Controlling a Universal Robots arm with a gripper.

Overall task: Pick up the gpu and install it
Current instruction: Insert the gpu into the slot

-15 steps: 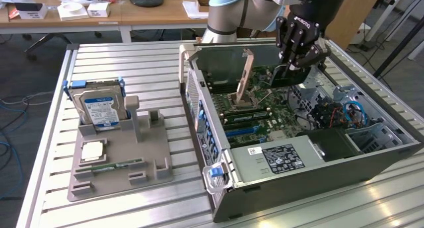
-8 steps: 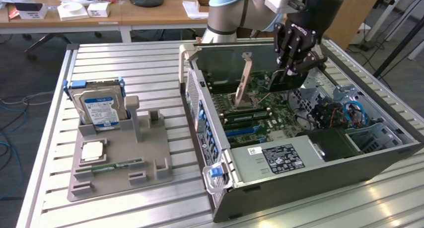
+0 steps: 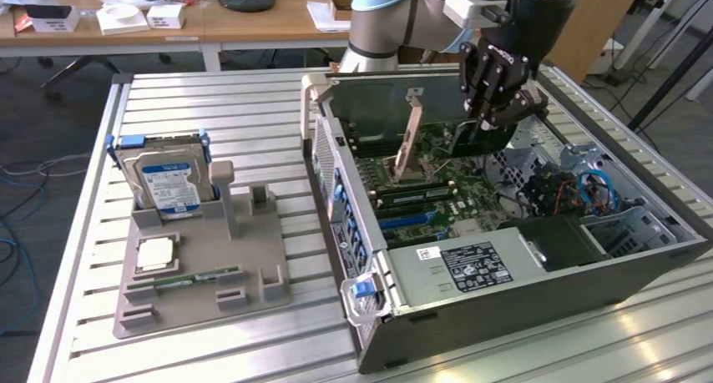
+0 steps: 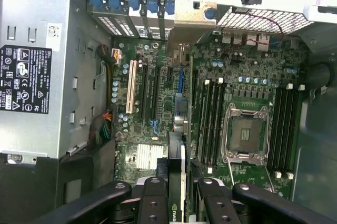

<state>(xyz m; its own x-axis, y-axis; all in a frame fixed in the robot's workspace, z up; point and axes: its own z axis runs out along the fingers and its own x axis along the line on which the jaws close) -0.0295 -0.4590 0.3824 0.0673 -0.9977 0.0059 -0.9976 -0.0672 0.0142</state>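
Hand [image 4: 180, 195] half-closed on gpu [image 4: 176, 150] (edge-on), seemingly over motherboard [image 4: 247, 77].

slatted metal counter [image 3: 223, 116] before wooden desks [image 3: 279, 24]; grey floor [image 3: 33, 133] with loose cables [image 3: 28, 173] at the exterior view's left.

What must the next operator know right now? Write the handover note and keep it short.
Hand: shut on the gpu, card held edge-on in its grip.
Where: the gpu hangs over the motherboard inside the open computer case.
Done: gpu picked up and brought into the case.
Left: card not yet seated in a slot.
Untouched: hard drive on the grey holder, at the exterior view's left.
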